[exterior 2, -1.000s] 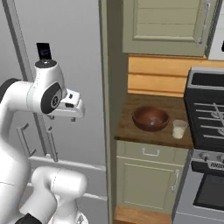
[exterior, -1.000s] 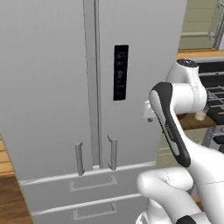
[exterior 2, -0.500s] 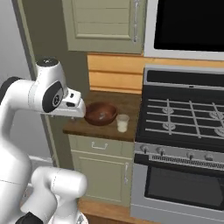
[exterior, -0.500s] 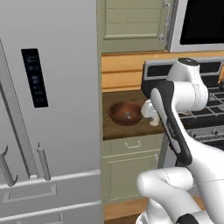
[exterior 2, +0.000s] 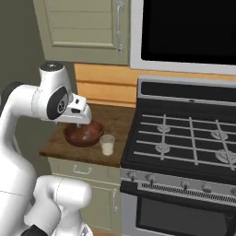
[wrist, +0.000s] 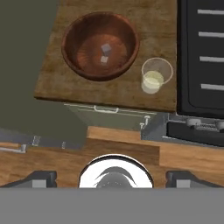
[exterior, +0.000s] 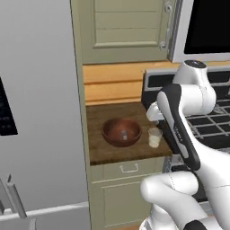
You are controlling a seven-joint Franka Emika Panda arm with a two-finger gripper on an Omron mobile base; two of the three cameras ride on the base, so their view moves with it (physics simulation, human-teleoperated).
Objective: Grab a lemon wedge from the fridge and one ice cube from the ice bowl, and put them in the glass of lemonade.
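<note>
Claw (wrist: 111, 178) hangs well above and in front of the wooden surface (wrist: 78, 94), its two dark fingertips (wrist: 41, 178) spread wide apart with nothing between them. In the hand view it looks straight down on the surface from the cabinet side.

On that surface sits the ice bowl (wrist: 100, 45), round and reddish-brown, with two small pale ice cubes (wrist: 105, 47) lying near its middle, one just beside the other. The glass of lemonade (wrist: 154, 76) stands upright just beside the bowl, on the side toward the black stove (wrist: 201, 57), holding pale yellowish liquid. Bowl and glass are close but apart.

From the left base view, the ice bowl (exterior: 121, 131) and the glass (exterior: 154, 137) rest on the short surface (exterior: 103, 150) between the grey fridge (exterior: 40, 112) and the stove, with the white arm rising in front at the right. The fridge doors look closed. From the right base view, the arm's hand (exterior 2: 76, 110) sits above the near edge of the bowl (exterior 2: 84, 133), and the glass (exterior 2: 107, 144) stands near the surface's front edge beside the stove (exterior 2: 184, 147). A muted green cupboard (exterior 2: 83, 30) hangs above.
</note>
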